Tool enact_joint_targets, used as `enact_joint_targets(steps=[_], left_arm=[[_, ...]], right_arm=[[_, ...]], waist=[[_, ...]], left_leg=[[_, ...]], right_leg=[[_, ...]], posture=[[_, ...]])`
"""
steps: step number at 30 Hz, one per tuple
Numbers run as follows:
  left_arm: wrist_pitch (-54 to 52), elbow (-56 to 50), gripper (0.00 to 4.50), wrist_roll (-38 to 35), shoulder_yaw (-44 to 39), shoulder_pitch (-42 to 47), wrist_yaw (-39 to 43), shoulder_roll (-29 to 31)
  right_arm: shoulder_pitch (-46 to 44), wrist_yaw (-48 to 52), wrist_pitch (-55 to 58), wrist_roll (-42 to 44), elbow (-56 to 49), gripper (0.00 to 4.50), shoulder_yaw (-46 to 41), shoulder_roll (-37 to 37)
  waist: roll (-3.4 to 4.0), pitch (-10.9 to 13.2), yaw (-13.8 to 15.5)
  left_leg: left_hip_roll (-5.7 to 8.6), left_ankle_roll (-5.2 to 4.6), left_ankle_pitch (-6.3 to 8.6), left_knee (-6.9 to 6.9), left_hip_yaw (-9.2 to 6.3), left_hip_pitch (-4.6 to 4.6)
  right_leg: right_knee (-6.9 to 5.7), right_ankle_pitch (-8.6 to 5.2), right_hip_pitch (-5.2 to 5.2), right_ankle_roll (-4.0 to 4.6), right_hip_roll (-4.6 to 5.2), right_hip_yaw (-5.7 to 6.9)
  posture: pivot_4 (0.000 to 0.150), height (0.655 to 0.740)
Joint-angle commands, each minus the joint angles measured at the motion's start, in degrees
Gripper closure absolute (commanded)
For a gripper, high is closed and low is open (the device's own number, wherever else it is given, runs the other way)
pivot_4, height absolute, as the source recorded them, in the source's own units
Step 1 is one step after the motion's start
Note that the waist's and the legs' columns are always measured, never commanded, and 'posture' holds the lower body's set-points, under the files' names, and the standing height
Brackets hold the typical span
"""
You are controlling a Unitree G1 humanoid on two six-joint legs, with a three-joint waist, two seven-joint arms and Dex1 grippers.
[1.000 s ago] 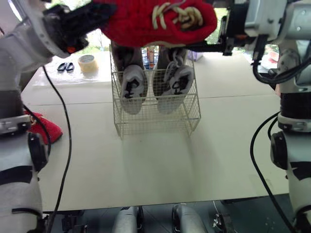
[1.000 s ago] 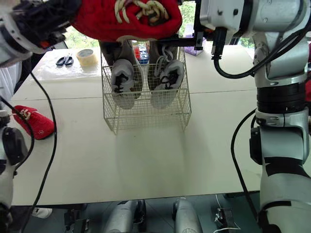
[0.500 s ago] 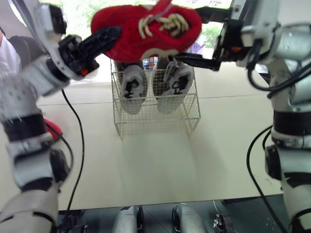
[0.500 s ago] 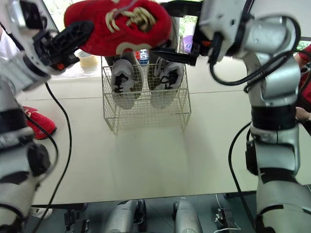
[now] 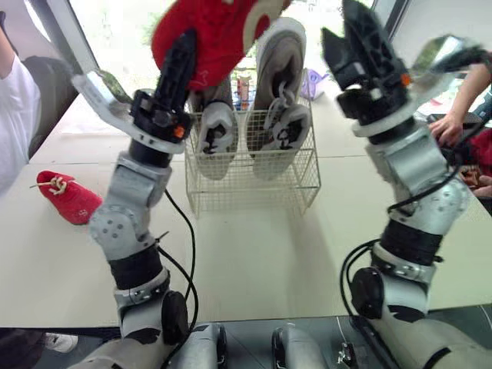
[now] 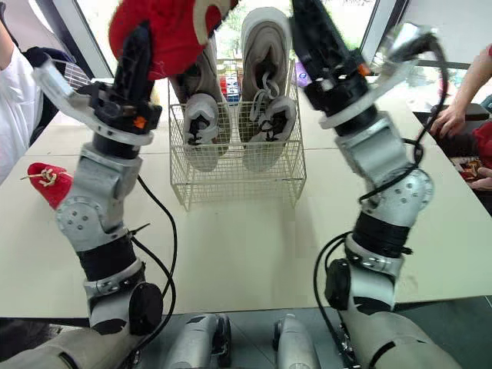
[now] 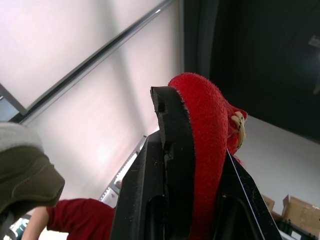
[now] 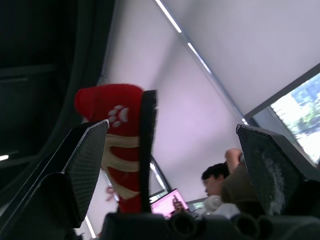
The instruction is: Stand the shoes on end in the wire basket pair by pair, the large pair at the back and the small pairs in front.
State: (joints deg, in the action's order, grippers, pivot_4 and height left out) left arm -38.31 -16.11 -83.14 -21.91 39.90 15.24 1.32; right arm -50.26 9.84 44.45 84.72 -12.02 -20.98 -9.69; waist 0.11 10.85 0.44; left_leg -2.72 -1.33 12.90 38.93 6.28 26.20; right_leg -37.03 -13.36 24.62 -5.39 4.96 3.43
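A red shoe (image 5: 219, 31) with cream laces is held up high, sole toward the basket, and my left gripper (image 5: 192, 58) is shut on it; the left wrist view has its red fabric (image 7: 210, 130) pinched between the fingers. My right gripper (image 5: 350, 46) stands open to the right of it, apart from the shoe, with nothing between its fingers (image 8: 92, 145). Below, the wire basket (image 5: 254, 181) holds a large grey and white pair (image 5: 280, 100) standing on end at its back. A second red shoe (image 5: 69, 197) lies on the table at the left.
A person in a white shirt (image 5: 15, 115) stands at the table's left edge. Another person's hand (image 5: 446, 127) rests on the table at the right. The white table (image 5: 254, 254) stretches in front of the basket.
The red shoe went from lying level between both grippers to standing up in the left gripper alone. The right gripper let go and moved off to the right. Both arms now point upward.
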Motion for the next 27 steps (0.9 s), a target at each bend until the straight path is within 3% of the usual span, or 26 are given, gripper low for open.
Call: enact_joint_targets(steps=[1, 7, 16, 19, 24, 27], left_arm=[[1.27, -0.94, 4.26, 0.60, 1.51, -0.23, 2.02, 2.04], [1.33, -0.44, 4.26, 2.67, 3.25, -1.58, 4.54, 5.99], [3.16, 0.07, 4.26, 2.76, 3.94, -1.83, 4.23, 5.83], [3.37, 0.02, 4.26, 2.94, 4.11, -2.09, 4.18, 5.90], [3.95, -0.05, 4.26, 2.90, 4.59, -2.25, 4.07, 6.24], [4.13, -0.18, 4.26, 3.09, 4.84, -2.32, 3.88, 6.39]], right_arm=[[-2.20, -2.16, -2.50, 1.02, -3.64, 0.08, 1.86, 0.64], [-1.64, -3.92, -5.87, -0.84, -5.30, 0.08, 4.81, 2.14], [-2.76, -5.92, -11.53, -2.97, -4.06, 0.08, 4.48, 2.60], [-2.81, -5.95, -12.27, -3.36, -3.81, 0.84, 4.65, 2.27], [-2.99, -5.58, -12.24, -3.53, -3.61, 2.59, 5.05, 1.76], [-3.11, -5.55, -11.98, -3.59, -3.66, 3.05, 5.27, 1.54]], waist=[[0.00, 0.00, 0.16], [-0.01, 0.00, 0.21], [-0.01, 0.00, 0.12], [-0.01, 0.00, 0.11], [-0.01, 0.00, 0.11], [-0.01, 0.00, 0.10]], left_leg=[[0.00, 0.00, 0.00, 0.00, -0.01, 0.02], [0.01, -0.01, 0.01, 0.04, -0.02, 0.10], [-0.01, -0.02, 0.02, 0.04, -0.11, 0.10], [-0.01, -0.02, 0.02, 0.04, -0.11, 0.11], [-0.01, -0.03, 0.03, 0.03, -0.11, 0.11], [-0.01, -0.03, 0.03, 0.03, -0.12, 0.11]], right_leg=[[0.01, 0.00, 0.00, 0.00, 0.00, 0.02], [0.06, 0.00, 0.00, 0.01, 0.02, 0.08], [0.07, -0.01, 0.00, 0.01, 0.02, 0.10], [0.07, -0.01, 0.00, 0.01, 0.02, 0.10], [0.09, -0.01, 0.00, 0.01, 0.02, 0.10], [0.09, -0.01, 0.00, 0.02, 0.02, 0.11]], posture=[[0.150, 0.7351], [0.150, 0.7351], [0.150, 0.7351], [0.150, 0.7351], [0.150, 0.7351], [0.150, 0.7351]])
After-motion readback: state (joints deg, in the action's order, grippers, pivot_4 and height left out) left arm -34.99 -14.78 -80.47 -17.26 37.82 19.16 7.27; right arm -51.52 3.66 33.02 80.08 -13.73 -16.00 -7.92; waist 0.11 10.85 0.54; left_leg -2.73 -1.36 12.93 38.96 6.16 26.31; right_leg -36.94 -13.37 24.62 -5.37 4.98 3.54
